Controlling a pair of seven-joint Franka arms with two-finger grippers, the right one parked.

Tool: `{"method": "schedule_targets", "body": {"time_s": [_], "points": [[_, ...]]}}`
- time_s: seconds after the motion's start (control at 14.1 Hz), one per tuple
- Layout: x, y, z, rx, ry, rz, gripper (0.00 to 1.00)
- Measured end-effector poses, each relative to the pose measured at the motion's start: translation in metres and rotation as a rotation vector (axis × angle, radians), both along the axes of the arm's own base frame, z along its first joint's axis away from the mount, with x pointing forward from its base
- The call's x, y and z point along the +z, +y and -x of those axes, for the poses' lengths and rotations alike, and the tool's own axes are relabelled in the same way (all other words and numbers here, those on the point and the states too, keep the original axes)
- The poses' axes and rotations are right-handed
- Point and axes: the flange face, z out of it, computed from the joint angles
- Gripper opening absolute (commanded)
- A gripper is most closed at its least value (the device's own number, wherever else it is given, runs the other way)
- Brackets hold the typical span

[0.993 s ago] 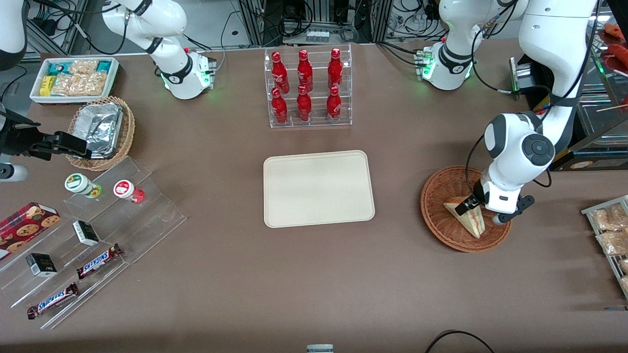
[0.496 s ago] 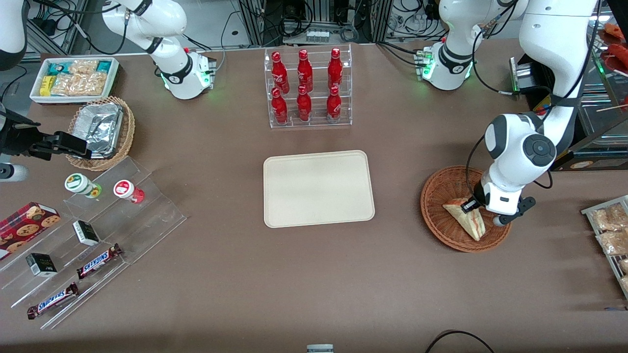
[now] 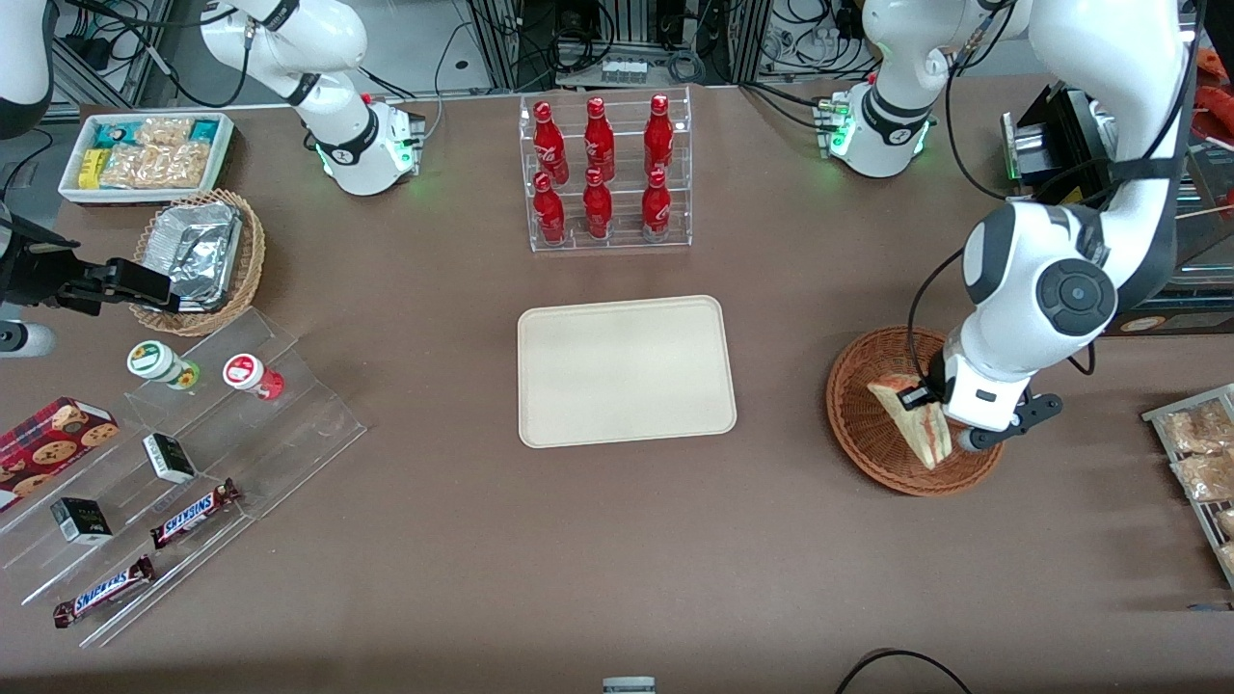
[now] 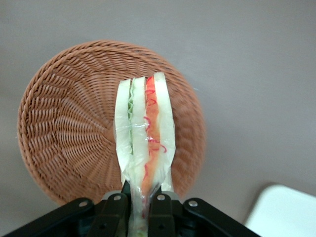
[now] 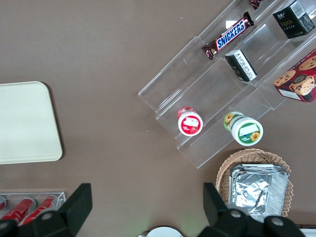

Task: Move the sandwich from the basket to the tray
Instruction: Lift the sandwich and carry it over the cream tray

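My left gripper (image 3: 927, 403) (image 4: 139, 200) is shut on the sandwich (image 3: 914, 424) (image 4: 144, 128), a clear-wrapped wedge of pale bread with green and red-orange filling. The wedge is tipped up in the round reddish-brown basket (image 3: 868, 424) (image 4: 69, 128), which sits toward the working arm's end of the table with nothing else in it. The cream tray (image 3: 625, 370) (image 4: 286, 210) (image 5: 24, 123) lies flat at the table's middle, bare, well apart from the basket.
A clear rack of red bottles (image 3: 603, 173) stands farther from the camera than the tray. A tan wicker basket with foil containers (image 3: 198, 255), a white bin of snacks (image 3: 145, 154) and acrylic steps with candy bars (image 3: 193, 453) lie toward the parked arm's end. Packaged goods (image 3: 1195, 453) sit at the table's edge beside the basket.
The gripper has risen and closed on the sandwich; the wedge is now tipped up in the basket.
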Motion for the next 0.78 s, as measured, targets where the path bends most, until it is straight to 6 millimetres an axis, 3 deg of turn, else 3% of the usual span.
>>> {"method": "schedule_targets", "body": {"time_s": [0.14, 0.28, 0.57, 0.78], "points": [[0.029, -0.040, 0.002, -0.063, -0.002, 0.012, 0.00], [0.039, -0.083, 0.011, -0.127, -0.015, 0.021, 0.00], [0.036, -0.168, 0.035, -0.250, -0.014, 0.035, 0.00], [0.018, -0.228, 0.045, -0.299, 0.003, 0.053, 0.00]]}}
